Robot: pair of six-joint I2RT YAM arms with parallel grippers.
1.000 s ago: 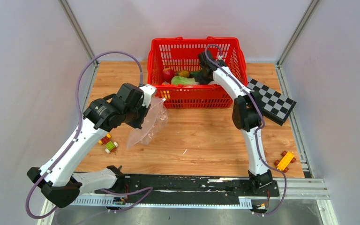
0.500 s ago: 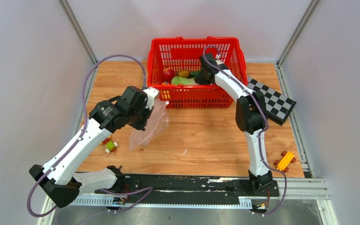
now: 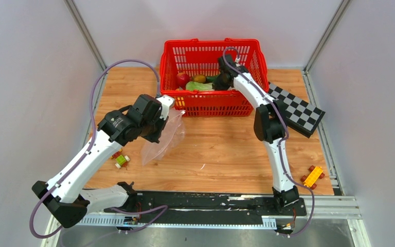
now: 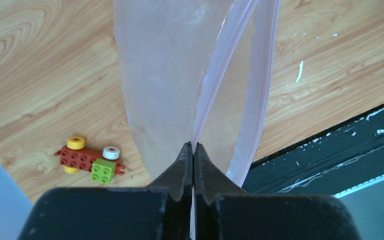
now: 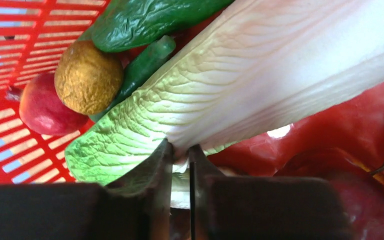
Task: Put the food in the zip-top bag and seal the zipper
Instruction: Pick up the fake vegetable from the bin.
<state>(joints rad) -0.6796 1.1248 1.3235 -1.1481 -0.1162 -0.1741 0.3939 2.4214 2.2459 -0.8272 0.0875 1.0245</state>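
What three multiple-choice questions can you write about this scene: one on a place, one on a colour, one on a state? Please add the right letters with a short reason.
1. Where does the lettuce lie?
A. On the floor
B. In the basket
C. On a shelf

2. What colour is the basket?
A. Red
B. Blue
C. White

3. What is the left gripper doing?
A. It stands wide open
B. It holds a spoon
C. It is shut on the edge of the zip-top bag

Answers:
1 B, since the right wrist view shows the lettuce among the fruit, with the mesh wall behind it.
2 A, since its walls are red in the top view.
3 C, since the left wrist view shows the fingers pressed together on the clear plastic.
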